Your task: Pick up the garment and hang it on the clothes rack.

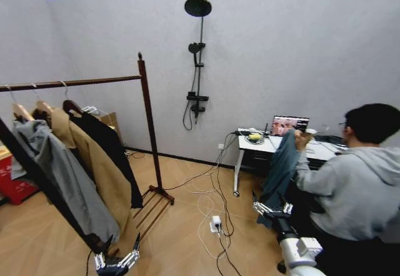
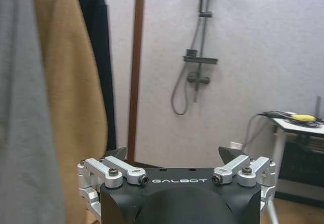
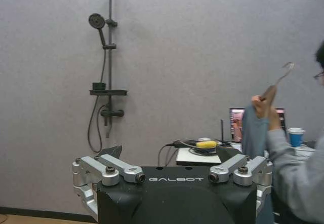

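While both the left gripper (image 1: 115,262) and right gripper (image 1: 272,208) hover spread wide and empty, the garment (image 1: 109,148) is held up by the seated person just above and beyond the right one.

Clothes rack (image 1: 149,126): left post cut off by the head view's edge; base partly hidden by coats. Black jacket (image 1: 111,148): largely hidden behind tan coat (image 1: 94,163).

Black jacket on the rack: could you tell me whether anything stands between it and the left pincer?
Yes: the tan coat hangs in front of the black jacket, covering much of it from the left pincer, low by the hems.
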